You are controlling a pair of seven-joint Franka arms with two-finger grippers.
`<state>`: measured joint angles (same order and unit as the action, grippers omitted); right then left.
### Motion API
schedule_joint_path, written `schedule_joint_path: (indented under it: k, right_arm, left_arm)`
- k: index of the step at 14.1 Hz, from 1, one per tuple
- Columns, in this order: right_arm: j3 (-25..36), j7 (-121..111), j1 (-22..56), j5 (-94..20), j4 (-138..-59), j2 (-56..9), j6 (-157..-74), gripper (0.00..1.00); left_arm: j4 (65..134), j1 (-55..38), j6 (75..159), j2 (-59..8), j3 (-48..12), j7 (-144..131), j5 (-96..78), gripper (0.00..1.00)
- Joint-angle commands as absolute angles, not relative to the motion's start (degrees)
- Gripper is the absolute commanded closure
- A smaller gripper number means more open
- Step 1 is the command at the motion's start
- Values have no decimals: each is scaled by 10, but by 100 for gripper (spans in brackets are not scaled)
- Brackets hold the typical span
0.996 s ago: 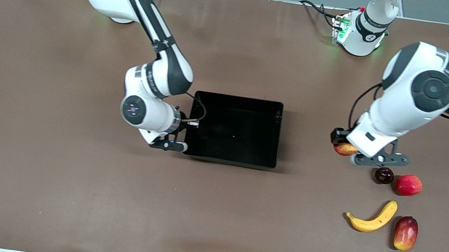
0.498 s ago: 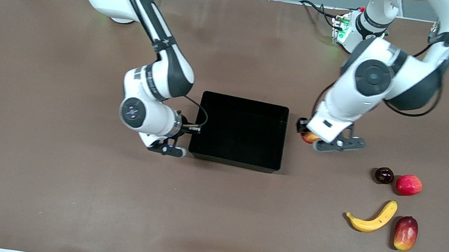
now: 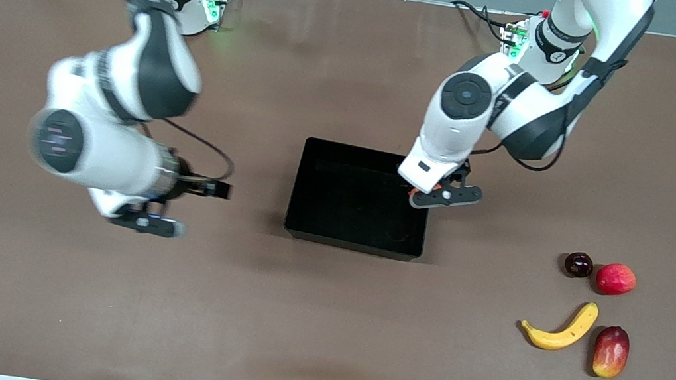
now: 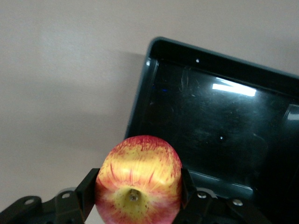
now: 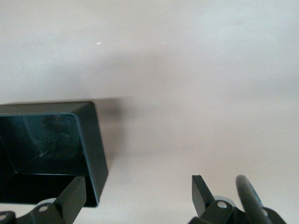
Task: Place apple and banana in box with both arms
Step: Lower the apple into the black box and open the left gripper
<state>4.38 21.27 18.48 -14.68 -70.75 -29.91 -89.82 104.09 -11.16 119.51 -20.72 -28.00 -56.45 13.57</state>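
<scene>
My left gripper (image 3: 439,194) is shut on the apple (image 4: 138,179), red streaked with yellow, its stem dimple facing the wrist camera. It holds the apple over the black box's (image 3: 305,185) rim at the left arm's end; only a sliver of the apple (image 3: 413,190) shows in the front view. The box also shows in the left wrist view (image 4: 187,51) and the right wrist view (image 5: 91,140). My right gripper (image 3: 147,223) is open and empty over bare table, off the box's right-arm end; it shows open in its wrist view (image 5: 138,198). The banana (image 3: 560,330) lies near the left arm's end.
Beside the banana lie a red-and-yellow mango-like fruit (image 3: 611,351), a pinkish-red round fruit (image 3: 615,279) and a small dark round fruit (image 3: 578,264). The brown table (image 3: 318,321) stretches wide around the box.
My left gripper has carried the apple from beside the other fruits to over the box's rim. The box slid slightly toward the left arm's end, then my right gripper drew away from it.
</scene>
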Motion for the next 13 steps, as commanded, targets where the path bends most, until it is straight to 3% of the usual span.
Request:
schedule_joint_path:
  k: [1, 6, 9, 13]
  right_arm:
    - [38, 197, 124, -121, -625, -289, -774, 0]
    - [46, 147, 43, -62, -606, -249, -680, 0]
    - [44, 113, 33, -12, -615, -191, -679, 0]
    - [45, 111, 33, -10, -691, -86, -704, 0]
  left_arm:
    - [1007, -127, 1199, -251, -279, -592, 154, 100]
    - [1005, -147, 1272, -314, -279, -600, 162, 100]
    - [1005, -171, 1310, -359, -275, -623, 188, 100]
    - [1005, -173, 1309, -383, -274, -647, 214, 98]
